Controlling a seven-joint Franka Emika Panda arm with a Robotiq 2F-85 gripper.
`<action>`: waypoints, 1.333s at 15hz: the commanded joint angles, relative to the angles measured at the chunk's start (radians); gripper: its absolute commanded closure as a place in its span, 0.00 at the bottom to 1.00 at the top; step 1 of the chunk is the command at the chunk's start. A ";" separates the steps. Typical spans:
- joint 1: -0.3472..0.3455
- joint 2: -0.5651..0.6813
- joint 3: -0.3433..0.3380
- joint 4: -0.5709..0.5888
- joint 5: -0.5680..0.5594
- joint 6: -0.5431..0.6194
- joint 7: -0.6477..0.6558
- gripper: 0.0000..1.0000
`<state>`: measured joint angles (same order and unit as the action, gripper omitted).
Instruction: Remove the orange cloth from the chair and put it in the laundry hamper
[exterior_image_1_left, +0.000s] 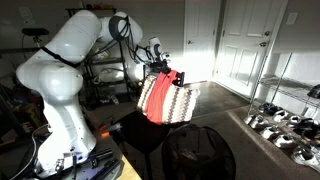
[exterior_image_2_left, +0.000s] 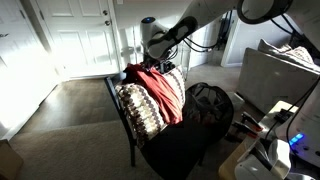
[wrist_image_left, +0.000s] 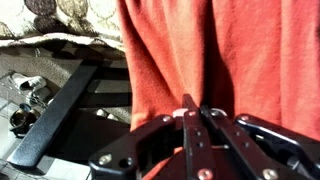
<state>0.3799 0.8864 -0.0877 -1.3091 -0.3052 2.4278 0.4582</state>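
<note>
gripper (wrist_image_left: 196, 112) fingers pinched together on orange cloth (wrist_image_left: 240, 50); cloth draped over top edge of chair (exterior_image_2_left: 140, 112) back; laundry hamper (exterior_image_2_left: 212, 100) just beside chair, mouth open; bare floor (exterior_image_2_left: 80, 100) beyond

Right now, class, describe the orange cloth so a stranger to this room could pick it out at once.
Find the chair with the wide striped cushion against its back, beside the round black laundry hamper. Draped over the top of that back hangs the orange cloth. Unlike the cream, tan and dark brown stripes beneath, it is plain red-orange and limp.
</note>
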 joint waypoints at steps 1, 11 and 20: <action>-0.006 -0.157 0.029 -0.178 0.030 0.061 -0.034 0.99; -0.014 -0.570 0.082 -0.574 0.018 0.244 -0.028 0.99; -0.098 -0.824 0.128 -0.833 0.063 0.325 -0.049 0.99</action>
<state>0.3341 0.1793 0.0033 -2.0097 -0.2921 2.6962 0.4550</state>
